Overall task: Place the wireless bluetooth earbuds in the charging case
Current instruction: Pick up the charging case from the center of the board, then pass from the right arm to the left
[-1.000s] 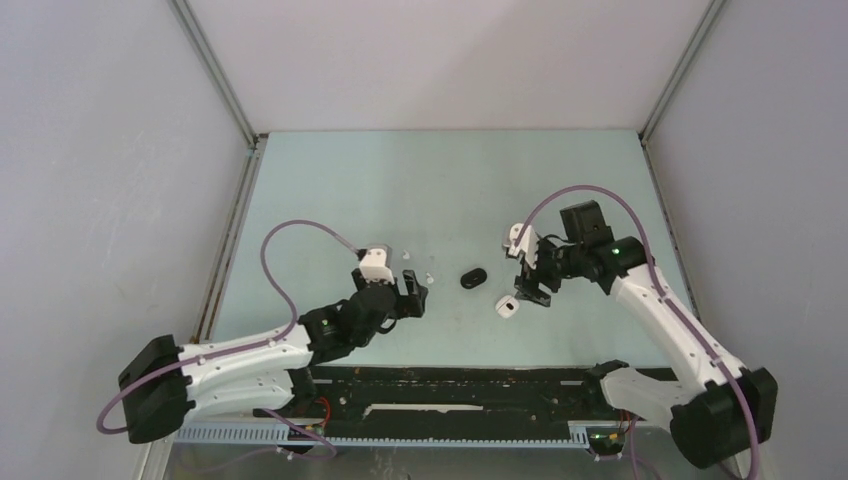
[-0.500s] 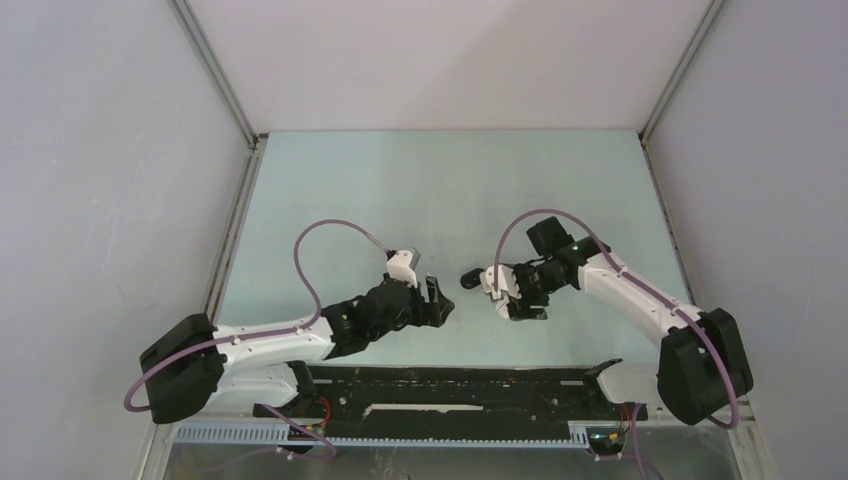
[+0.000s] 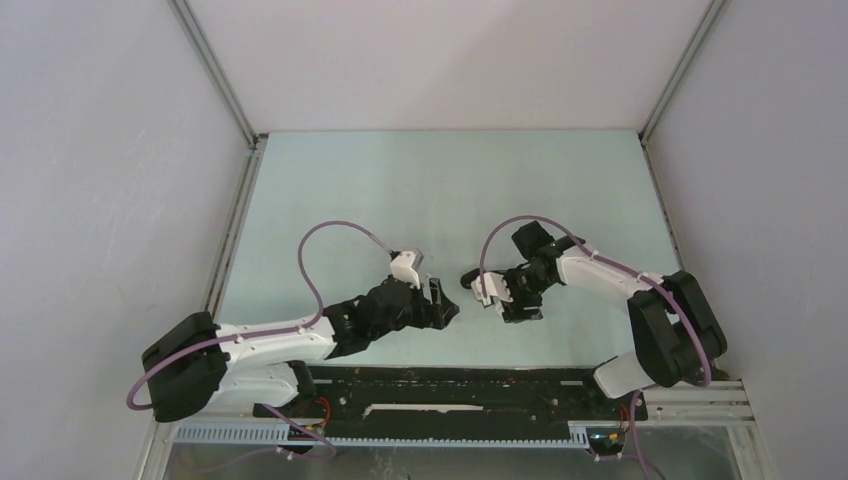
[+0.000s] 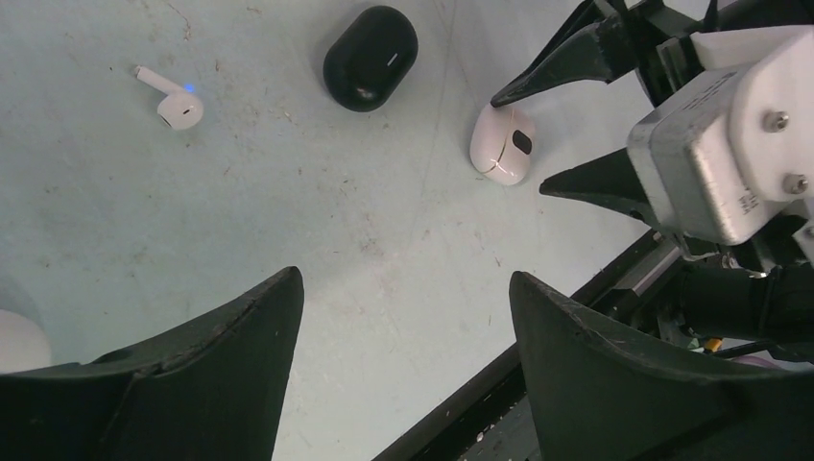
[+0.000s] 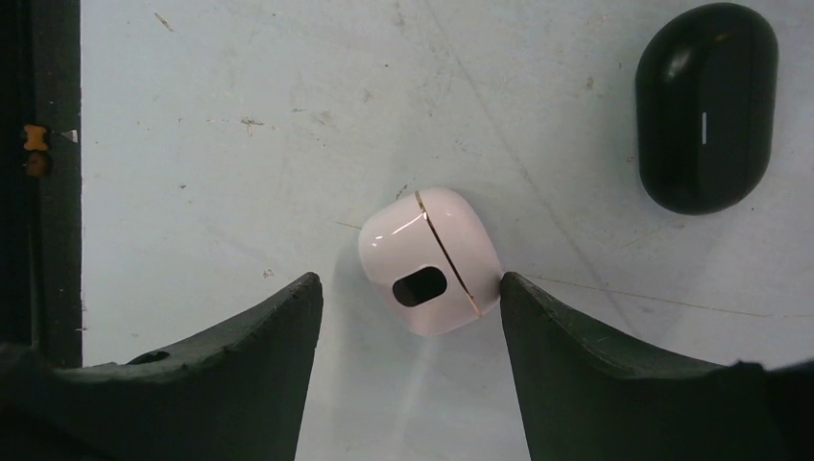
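Observation:
A white earbud (image 4: 173,101) with a small blue light lies on the table, left of a shut black charging case (image 4: 371,58) (image 3: 468,277). A shut white charging case (image 5: 429,261) (image 4: 501,144) lies between the tips of my right gripper (image 5: 410,280) (image 3: 515,303). That gripper is open, and its right fingertip (image 5: 514,288) touches the case's edge while the left one stands clear of it. My left gripper (image 4: 405,277) (image 3: 447,303) is open over bare table, short of both cases, with nothing in it. In the top view my right wrist hides the white case.
The black case (image 5: 707,106) sits just beyond the white one, at the upper right of the right wrist view. A black rail (image 3: 460,385) runs along the table's near edge, close below both grippers. Something white and rounded shows at the left edge (image 4: 11,338) of the left wrist view.
My right arm has swung in and down, bringing its gripper round the white case, jaws a little narrower. My left arm has reached to the right toward the cases.

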`<state>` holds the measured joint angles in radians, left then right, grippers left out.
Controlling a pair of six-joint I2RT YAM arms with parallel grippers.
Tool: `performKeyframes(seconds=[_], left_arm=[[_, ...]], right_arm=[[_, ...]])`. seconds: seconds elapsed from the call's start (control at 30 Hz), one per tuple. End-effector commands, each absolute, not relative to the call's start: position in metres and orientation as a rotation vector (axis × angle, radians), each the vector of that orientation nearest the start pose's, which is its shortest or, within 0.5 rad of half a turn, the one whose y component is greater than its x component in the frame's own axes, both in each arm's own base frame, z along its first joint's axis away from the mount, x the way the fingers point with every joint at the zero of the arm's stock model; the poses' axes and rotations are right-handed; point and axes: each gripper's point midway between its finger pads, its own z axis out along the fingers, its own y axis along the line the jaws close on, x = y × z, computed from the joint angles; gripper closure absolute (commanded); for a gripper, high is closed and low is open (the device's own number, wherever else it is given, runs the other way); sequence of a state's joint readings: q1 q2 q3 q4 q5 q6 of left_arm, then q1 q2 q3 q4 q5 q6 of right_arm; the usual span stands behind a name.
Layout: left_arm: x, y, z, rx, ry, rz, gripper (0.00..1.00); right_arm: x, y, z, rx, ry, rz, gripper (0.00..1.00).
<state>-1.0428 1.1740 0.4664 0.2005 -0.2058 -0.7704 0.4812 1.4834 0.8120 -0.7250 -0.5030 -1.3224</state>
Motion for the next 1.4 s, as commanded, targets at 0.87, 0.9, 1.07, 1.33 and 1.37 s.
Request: performKeyframes(seconds=[0.87,0.9,1.07,1.33,1.37], left_arm=[[0.159,-0.397,0.148,0.080,1.905,-1.818,0.48],[0.159,-0.399,0.146,0.064,1.911,-1.842,0.49],[0.156,-0.405,0.143,0.089,1.917,-1.852,0.49],[0.159,-0.401,0.148,0.092,1.894,-1.819,0.48],[0.159,-0.403,0.146,0.087,1.907,-1.821,0.49]], right_arm=[[0.184,0.191,0.113,-1.775,1.612,0.439,0.67],[0.181,0.192,0.113,-1.776,1.615,0.441,0.67],[0.182,0.198,0.116,-1.750,1.626,0.423,0.67],[0.180,0.202,0.117,-1.725,1.640,0.455,0.68],[0.180,0.203,0.119,-1.721,1.633,0.458,0.68]])
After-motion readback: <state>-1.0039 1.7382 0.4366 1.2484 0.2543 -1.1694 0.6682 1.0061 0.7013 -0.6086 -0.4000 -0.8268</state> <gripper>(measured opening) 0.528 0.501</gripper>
